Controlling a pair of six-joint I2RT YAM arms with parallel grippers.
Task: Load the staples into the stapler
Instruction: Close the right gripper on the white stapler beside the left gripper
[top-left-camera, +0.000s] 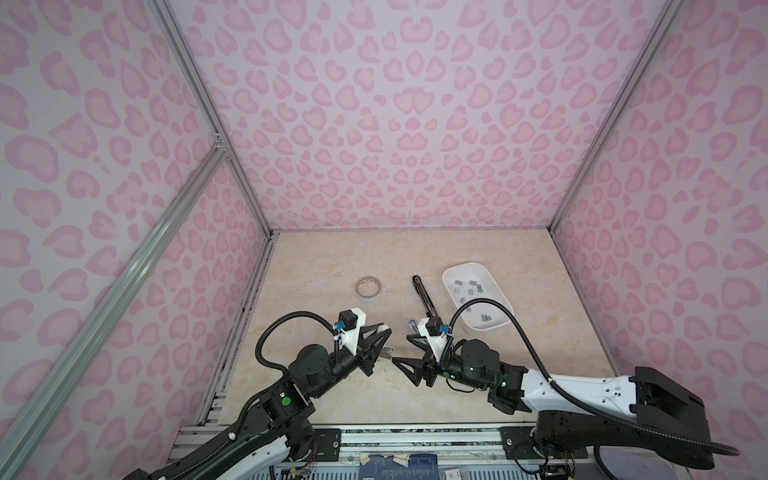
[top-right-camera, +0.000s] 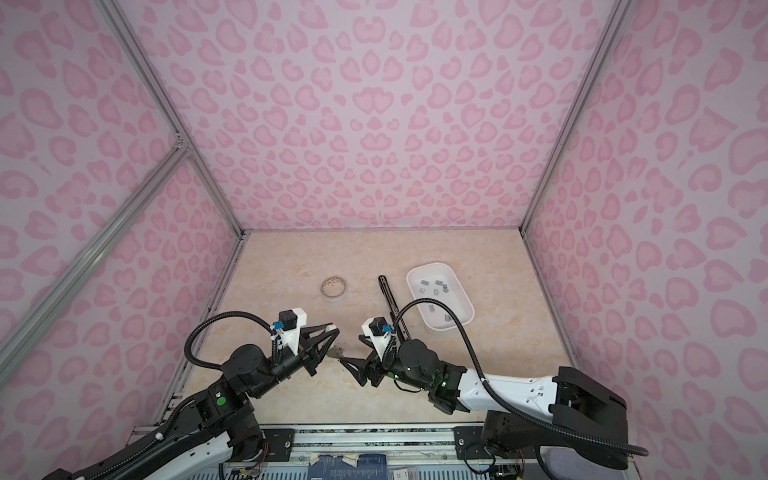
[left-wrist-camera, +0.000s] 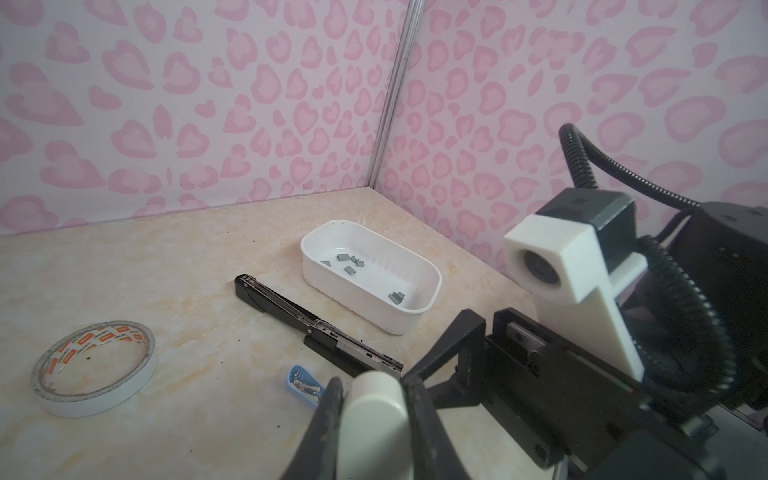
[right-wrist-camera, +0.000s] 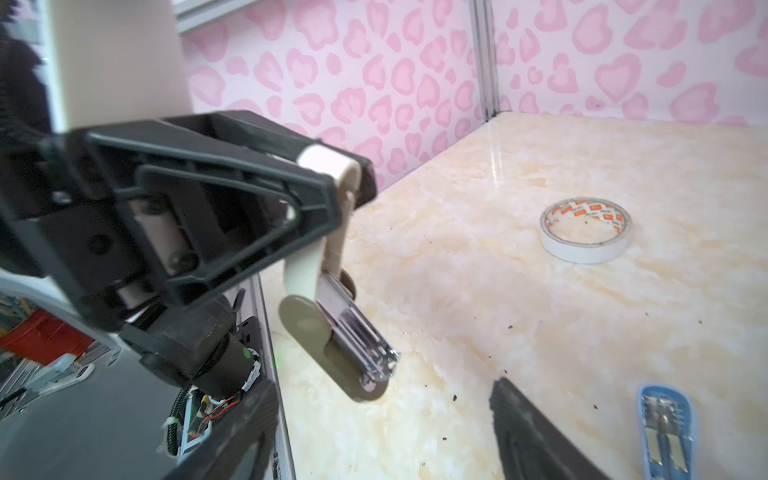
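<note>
the staples (left-wrist-camera: 349, 264) are short grey metal strips, matte and blocky, scattered loose in a white plastic tray (left-wrist-camera: 353, 305). the tray is an oblong with rounded corners and a faintly ribbed floor. in both top views it stands on the desk (top-left-camera: 332, 257) at about 2 o'clock from the right claw (top-left-camera: 402, 350). the desk is glossy cream with marble veining and dark crumbs. the left claw (right-wrist-camera: 345, 178) is pinched tight on the pale, rounded top of a small olive stapler (right-wrist-camera: 332, 345). the stapler hangs open from it, its bright chrome magazine lying along the oval base. the right claw faces it with its black, triangular-framed fingers spread wide and nothing between them. a long black stapler (left-wrist-camera: 316, 328) lies opened flat just beside the tray, running from 11 to 5 o'clock in the top views, steel channel up. a little blue stapler (right-wrist-camera: 667, 428) lies open near the right claw. at about 12 o'clock from the left claw sits a roll of white tape (right-wrist-camera: 582, 251). its core carries orange label blocks too small to read.
</note>
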